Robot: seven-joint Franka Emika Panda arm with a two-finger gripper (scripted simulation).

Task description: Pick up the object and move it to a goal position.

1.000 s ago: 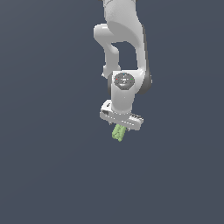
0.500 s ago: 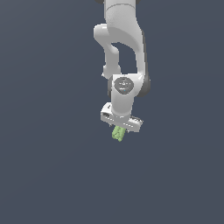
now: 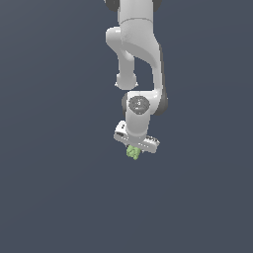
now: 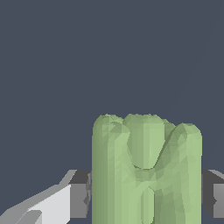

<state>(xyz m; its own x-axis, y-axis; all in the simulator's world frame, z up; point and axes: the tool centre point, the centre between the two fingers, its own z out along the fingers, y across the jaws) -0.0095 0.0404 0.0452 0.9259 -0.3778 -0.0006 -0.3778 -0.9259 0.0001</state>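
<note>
The object (image 3: 133, 152) is a small light-green, lumpy, ridged block. In the exterior view it sticks out just below the white hand of the arm, near the middle of the picture. My gripper (image 3: 134, 149) is shut on it. In the wrist view the object (image 4: 146, 170) fills the lower middle, pressed between the two dark finger pads (image 4: 80, 194); the other pad shows at the far side. The block stands upright in the grasp, and its lower end runs off the wrist view. It looks to be resting on the dark surface.
The white arm (image 3: 138, 59) comes down from the top of the exterior view. The dark grey-blue surface (image 3: 59, 197) fills the rest. No goal marker or other object shows.
The arm and the held green block have moved very little; the hand looks slightly lower and turned a little, with the block still in the grasp.
</note>
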